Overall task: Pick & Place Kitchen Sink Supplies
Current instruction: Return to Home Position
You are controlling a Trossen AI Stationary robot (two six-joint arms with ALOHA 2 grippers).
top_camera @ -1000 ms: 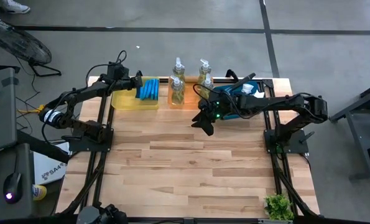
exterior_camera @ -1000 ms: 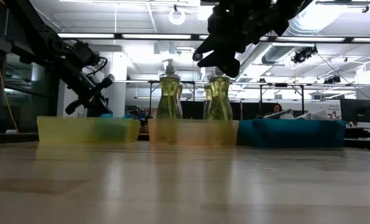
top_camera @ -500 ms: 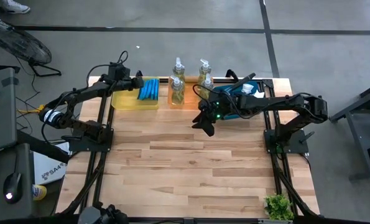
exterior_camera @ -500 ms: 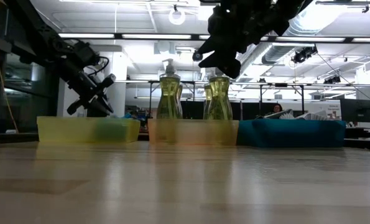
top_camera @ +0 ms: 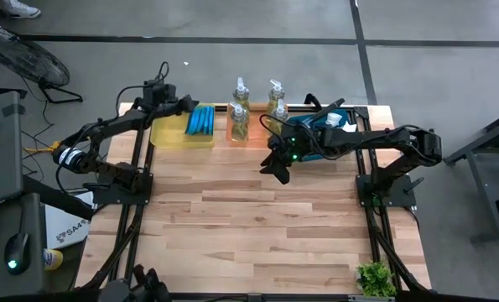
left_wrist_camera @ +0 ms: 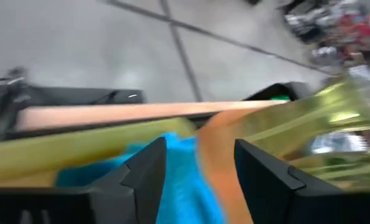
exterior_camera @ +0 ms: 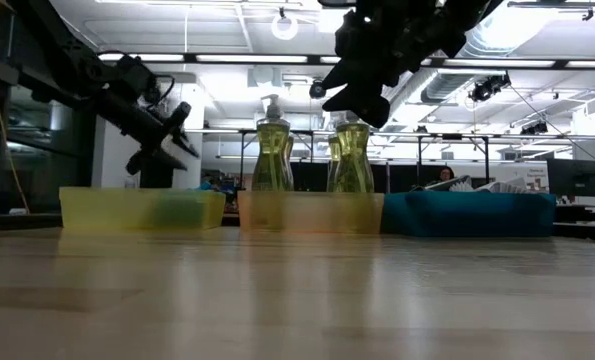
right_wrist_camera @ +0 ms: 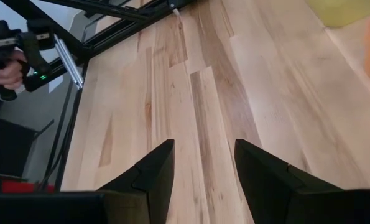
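Observation:
Several blue sponges (top_camera: 202,121) stand on edge in the yellow tray (top_camera: 169,136); the left wrist view shows them as a blue mass (left_wrist_camera: 178,183). Clear soap bottles (top_camera: 238,120) (exterior_camera: 273,155) stand upright in the orange tray (top_camera: 251,139). Dish brushes with white heads (top_camera: 335,122) lie in the blue tray (top_camera: 347,141). My left gripper (top_camera: 187,107) (left_wrist_camera: 200,155) hangs open and empty above the yellow tray, over the left end of the sponges. My right gripper (top_camera: 280,171) (right_wrist_camera: 200,152) is open and empty over bare wood, near the orange tray.
The three trays line the table's far edge (top_camera: 257,106), yellow, orange, blue from left to right (exterior_camera: 467,213). A small green plant (top_camera: 375,278) sits at the near right corner. Bare wood (top_camera: 249,226) fills the middle and near part. A hand on a black device (right_wrist_camera: 7,65) shows beyond the table.
My left gripper has risen a little higher above the yellow tray and turned slightly. The sponges stay in the tray. My right arm has kept still.

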